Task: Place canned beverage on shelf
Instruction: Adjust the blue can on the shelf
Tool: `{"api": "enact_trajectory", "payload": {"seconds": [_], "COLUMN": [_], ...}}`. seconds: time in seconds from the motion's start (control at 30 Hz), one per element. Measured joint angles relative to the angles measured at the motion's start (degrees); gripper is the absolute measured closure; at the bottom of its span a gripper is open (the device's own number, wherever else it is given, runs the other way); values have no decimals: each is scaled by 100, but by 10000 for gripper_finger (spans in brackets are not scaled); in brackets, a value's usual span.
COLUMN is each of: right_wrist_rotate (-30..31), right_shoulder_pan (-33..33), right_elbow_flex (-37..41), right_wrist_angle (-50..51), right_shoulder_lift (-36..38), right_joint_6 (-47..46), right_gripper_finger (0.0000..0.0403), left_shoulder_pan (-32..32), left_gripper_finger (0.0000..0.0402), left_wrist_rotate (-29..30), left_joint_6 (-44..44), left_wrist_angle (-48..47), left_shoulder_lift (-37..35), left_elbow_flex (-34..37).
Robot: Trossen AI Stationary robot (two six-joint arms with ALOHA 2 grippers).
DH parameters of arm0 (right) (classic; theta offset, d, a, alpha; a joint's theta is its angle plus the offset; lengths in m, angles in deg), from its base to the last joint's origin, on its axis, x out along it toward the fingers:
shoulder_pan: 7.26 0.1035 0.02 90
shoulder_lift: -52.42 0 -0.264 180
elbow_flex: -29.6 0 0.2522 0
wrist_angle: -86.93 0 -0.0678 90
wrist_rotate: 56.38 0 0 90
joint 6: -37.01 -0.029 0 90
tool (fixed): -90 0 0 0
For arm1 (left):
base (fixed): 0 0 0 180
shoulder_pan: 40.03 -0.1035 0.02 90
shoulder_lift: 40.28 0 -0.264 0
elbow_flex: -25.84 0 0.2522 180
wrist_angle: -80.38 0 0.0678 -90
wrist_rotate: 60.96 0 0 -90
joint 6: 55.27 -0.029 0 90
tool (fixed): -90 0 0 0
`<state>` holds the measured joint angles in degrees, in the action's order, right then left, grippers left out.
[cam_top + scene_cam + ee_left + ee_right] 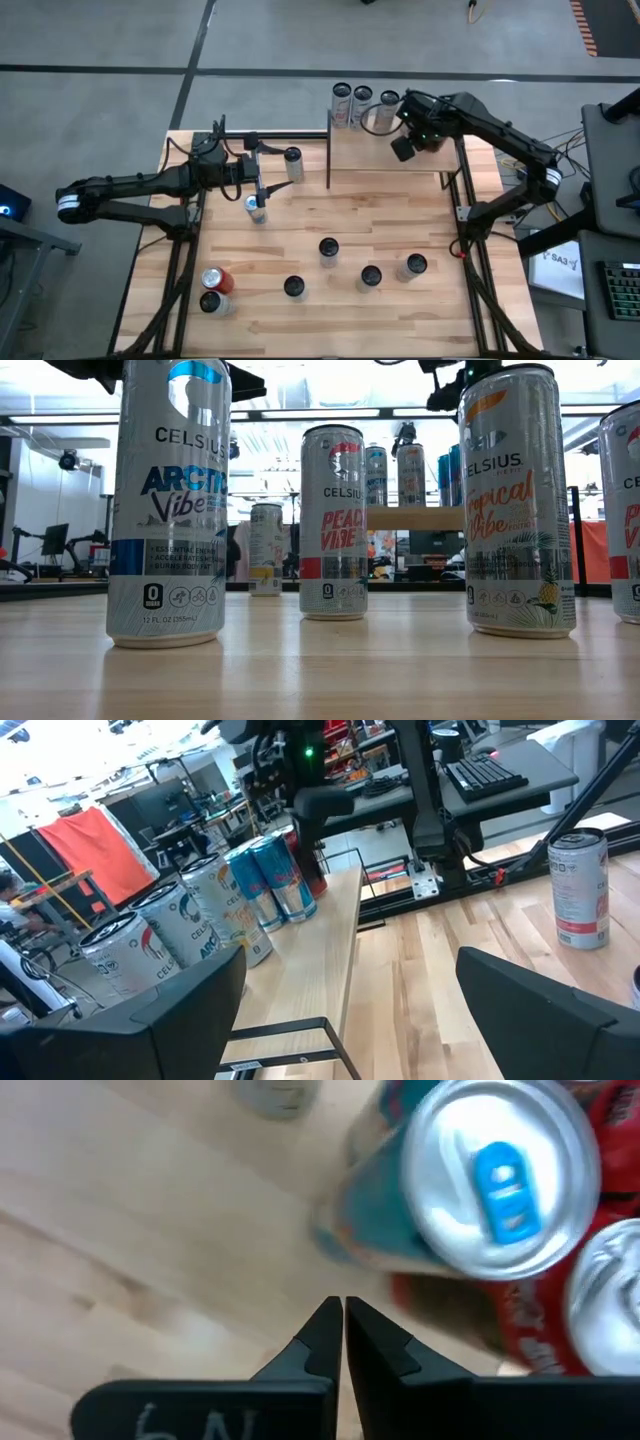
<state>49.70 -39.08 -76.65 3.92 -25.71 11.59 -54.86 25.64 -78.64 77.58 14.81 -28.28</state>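
Three silver cylindrical metal cans [361, 104] already standing along far edge of small light-wood shelf with thin black posts [390, 150], at desk's far right corner. Right gripper [404, 146] over shelf, jaws shut, empty. Left gripper [262, 183] near desk's far left, jaws wide open, nothing between them, poised just beside upright silver can with blue top [257, 208]. Likely next pick; about eight cans left on plank-top desk [330, 310]. Right wrist view alone shows blue-tabbed can lid [497, 1182] close under closed jaws. Low view and left wrist view give readable can labels.
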Motion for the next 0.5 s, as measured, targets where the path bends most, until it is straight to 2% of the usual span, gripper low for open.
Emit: {"api": "enact_trajectory", "payload": {"seconds": [0.5], "right_wrist_rotate": [192], "right_shoulder_pan": [-373], "right_elbow_flex": [0], "right_wrist_angle": [-304], "right_shoulder_lift": [-262], "right_joint_6": [375], "right_gripper_finger": [394], "left_shoulder_pan": [0], "left_gripper_finger": [55], "left_wrist_rotate": [-2], "left_joint_6": [-60], "left_wrist_angle": [-28], "left_shoulder_lift": [2], "left_elbow_flex": [0]}}
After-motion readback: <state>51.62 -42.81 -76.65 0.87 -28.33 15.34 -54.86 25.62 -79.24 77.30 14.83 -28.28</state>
